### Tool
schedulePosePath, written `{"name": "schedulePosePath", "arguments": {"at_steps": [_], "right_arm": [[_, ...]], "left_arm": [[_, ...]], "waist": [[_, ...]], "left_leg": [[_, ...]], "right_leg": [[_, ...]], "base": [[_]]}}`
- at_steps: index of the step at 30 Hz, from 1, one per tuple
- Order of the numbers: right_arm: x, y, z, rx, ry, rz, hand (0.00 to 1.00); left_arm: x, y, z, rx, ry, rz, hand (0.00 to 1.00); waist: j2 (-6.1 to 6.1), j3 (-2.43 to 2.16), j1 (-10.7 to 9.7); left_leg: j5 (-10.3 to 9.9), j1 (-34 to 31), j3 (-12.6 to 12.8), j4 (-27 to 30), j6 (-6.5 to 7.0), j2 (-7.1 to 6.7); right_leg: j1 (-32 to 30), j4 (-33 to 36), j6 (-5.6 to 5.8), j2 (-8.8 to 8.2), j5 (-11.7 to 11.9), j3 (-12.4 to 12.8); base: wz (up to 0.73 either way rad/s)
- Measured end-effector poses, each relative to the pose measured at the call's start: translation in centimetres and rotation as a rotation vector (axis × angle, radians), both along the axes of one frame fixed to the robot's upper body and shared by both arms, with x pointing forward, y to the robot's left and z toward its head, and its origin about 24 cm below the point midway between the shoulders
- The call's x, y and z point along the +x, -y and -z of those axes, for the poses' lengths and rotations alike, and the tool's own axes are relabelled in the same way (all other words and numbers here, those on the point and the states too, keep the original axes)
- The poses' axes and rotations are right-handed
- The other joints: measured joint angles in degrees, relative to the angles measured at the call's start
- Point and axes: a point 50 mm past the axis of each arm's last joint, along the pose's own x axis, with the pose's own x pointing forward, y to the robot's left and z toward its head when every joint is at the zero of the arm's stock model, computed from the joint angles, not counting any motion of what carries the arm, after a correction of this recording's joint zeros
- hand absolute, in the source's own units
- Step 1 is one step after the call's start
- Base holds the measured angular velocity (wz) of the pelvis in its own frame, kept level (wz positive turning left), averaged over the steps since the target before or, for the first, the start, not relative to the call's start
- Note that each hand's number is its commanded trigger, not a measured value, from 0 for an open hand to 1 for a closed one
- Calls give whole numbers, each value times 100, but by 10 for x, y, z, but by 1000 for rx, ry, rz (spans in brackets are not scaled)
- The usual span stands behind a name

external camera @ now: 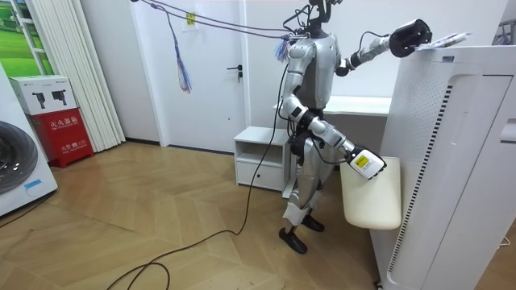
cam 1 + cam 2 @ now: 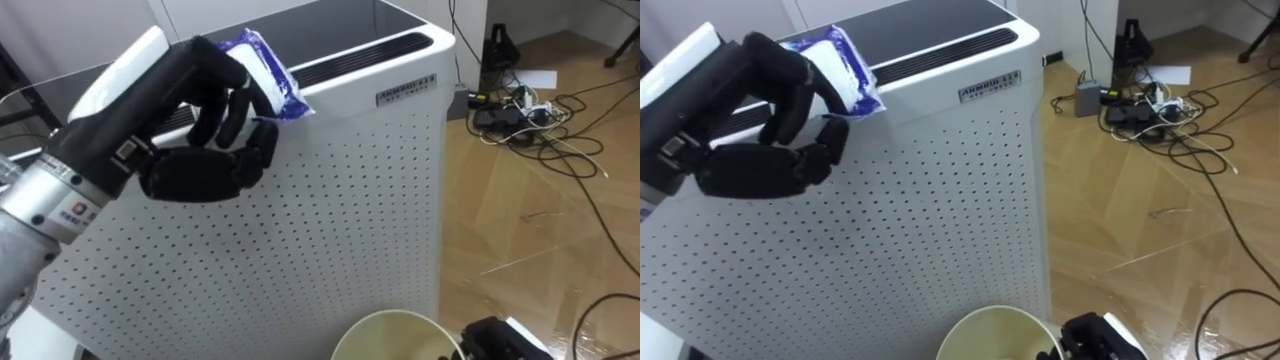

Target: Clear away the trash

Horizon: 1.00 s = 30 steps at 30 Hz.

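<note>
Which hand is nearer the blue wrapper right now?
Left. The left hand grips the wrapper atop the white unit; the right hand is far below, at the bin.

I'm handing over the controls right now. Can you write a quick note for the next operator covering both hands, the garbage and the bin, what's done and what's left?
Left hand: raised at the top edge of the white perforated appliance, fingers curled on the blue and white wrapper.
Right hand: low, at the rim of the cream bin beside the appliance. It is nearly shut, most likely holding the rim.
Done: the wrapper is in hand.
Left: bring the wrapper down over the bin, which sits well below it, and release it inside.
</note>
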Motion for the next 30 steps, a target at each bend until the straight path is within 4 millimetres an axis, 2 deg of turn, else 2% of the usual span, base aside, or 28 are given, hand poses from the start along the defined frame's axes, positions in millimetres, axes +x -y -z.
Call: {"name": "schedulePosePath", "arguments": {"at_steps": [6, 9, 15, 19, 25, 30], "right_arm": [[3, -2, -1, 2, 6, -12, 100], [3, -5, -1, 11, 6, -17, 100], [4, -7, -1, 17, 9, -18, 100], [4, -4, -2, 7, 8, -20, 100], [4, 0, -3, -5, 3, -29, 100], [5, 1, -4, -4, 8, -18, 100]], "left_arm": [[-2, 21, 14, -10, -122, 194, 100], [-5, 24, 17, -3, -145, 228, 100], [-16, 35, 10, 21, -114, 318, 100], [-17, 35, 10, 26, -112, 320, 100], [-17, 29, 23, 16, -175, 299, 100], [-18, 18, 28, -6, -194, 238, 100]], "waist": [[-18, 13, -3], [-12, 2, -27], [-8, -4, 23], [-4, -7, 90], [-9, -3, 123], [-19, 4, 124]], "left_leg": [[0, -40, 34, 16, 0, 6], [0, -114, 112, 41, 0, 14], [0, -148, 129, 33, 0, 12], [0, -128, 126, 26, 0, 18], [0, -117, 85, 23, 0, 24], [0, -108, 85, 25, 0, 19]], "right_leg": [[-71, 4, 0, 1, 0, 22], [-148, 15, 0, 6, 0, 71], [-179, 12, 2, 10, 5, 104], [-161, 10, 2, 14, 5, 102], [-140, 16, 1, 16, 6, 85], [-149, 30, 1, 16, 9, 103]], "base": [[-2], [-8], [-2], [0], [2], [0]]}}
